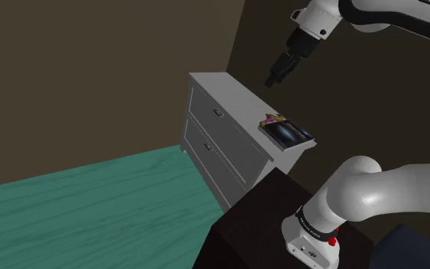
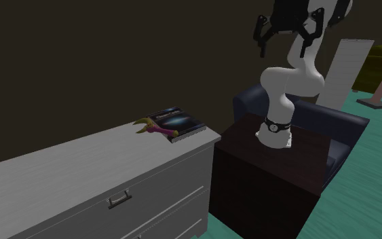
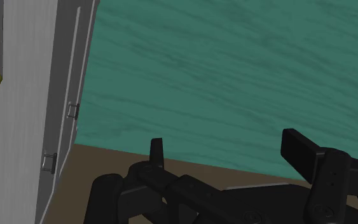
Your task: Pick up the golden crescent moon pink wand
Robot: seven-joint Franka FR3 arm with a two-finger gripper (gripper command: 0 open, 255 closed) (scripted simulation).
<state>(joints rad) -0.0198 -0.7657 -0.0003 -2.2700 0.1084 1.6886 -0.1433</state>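
White dresser [image 1: 221, 88] | pink wand [image 2: 152, 125] beside book [image 2: 180, 120] | hand [image 1: 271, 82] open, aloft | arm [image 1: 389, 19] lettering "ANKA"

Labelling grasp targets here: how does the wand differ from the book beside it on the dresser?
The wand is pink with a yellow-gold end; the book is dark with a bluish cover. The wand is slim and stick-like; the book is broad, flat and rectangular. Both lie on the white dresser top, side by side.
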